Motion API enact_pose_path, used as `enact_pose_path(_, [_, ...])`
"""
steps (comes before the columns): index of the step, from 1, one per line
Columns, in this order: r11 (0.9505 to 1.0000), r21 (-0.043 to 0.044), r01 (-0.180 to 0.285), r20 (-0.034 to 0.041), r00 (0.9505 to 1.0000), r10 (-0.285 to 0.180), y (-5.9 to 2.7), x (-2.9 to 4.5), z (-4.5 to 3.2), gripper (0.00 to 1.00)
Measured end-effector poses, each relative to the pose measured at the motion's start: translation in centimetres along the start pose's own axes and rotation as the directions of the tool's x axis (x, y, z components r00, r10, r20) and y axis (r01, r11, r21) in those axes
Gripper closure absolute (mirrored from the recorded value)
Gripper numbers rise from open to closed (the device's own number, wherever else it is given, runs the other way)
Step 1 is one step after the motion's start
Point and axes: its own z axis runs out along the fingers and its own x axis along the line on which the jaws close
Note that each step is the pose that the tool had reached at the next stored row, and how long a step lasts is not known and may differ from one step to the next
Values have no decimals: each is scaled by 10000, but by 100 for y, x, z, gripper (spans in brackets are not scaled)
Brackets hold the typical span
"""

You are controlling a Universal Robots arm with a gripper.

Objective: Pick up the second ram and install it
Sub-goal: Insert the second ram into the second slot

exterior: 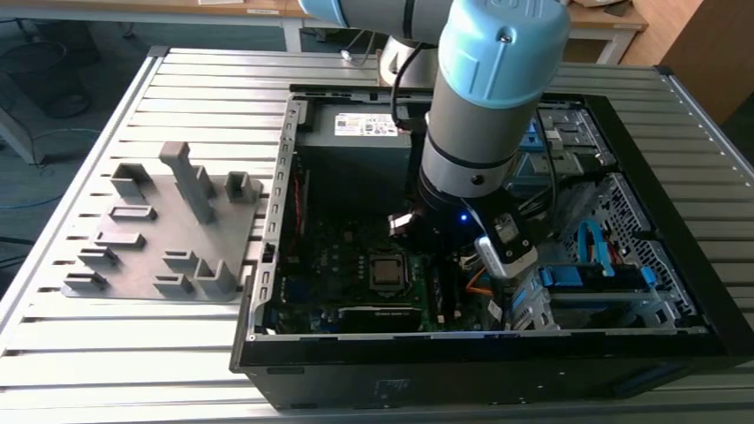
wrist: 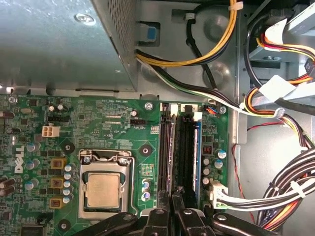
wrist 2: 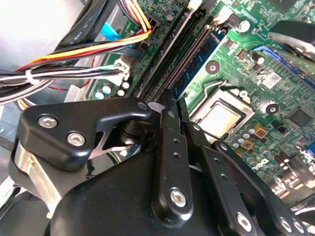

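One pincer (wrist: 171,209) closed above motherboard (wrist: 118,128) slots; case (exterior: 495,362) on slatted table (exterior: 141,353).

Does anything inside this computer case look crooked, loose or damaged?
Nothing stands out. The memory stick sits straight in its slot on the green board, the cables are bundled at the side, and the gripper is over the slots.

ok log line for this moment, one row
arm: inside open pc case | gripper: low over ram slots, by cpu socket | gray holder blocks: on table outside case
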Motion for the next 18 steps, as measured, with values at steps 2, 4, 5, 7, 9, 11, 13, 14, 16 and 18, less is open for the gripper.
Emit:
enact_pose_path(2, [10000, -4, -1, 2, 10000, 1, -1, 0, 24, 86])
enact_pose_path(4, [10000, 0, -2, 1, 10000, 2, -2, 2, 49, 86])
enact_pose_path(5, [10000, 0, -2, 0, 10000, 2, -3, 2, 56, 86])
enact_pose_path(7, [10000, 3, -3, -1, 10000, 3, -4, 1, 64, 86])
enact_pose_path(9, [10000, -2, -3, 1, 10000, 3, -3, -1, 68, 86])
enact_pose_path(11, [10000, -1, -2, 1, 10000, 2, -3, -1, 68, 86])
enact_pose_path(13, [10000, -21, -3, 8, 10000, 3, 0, -2, 76, 85])
enact_pose_path(14, [10000, -15, -2, 7, 10000, 2, -1, -1, 75, 85])
enact_pose_path(16, [10000, 3, -2, 2, 10000, 2, -3, -1, 68, 79])
enact_pose_path(18, [10000, 12, -2, 0, 10000, 2, -3, -1, 49, 79])
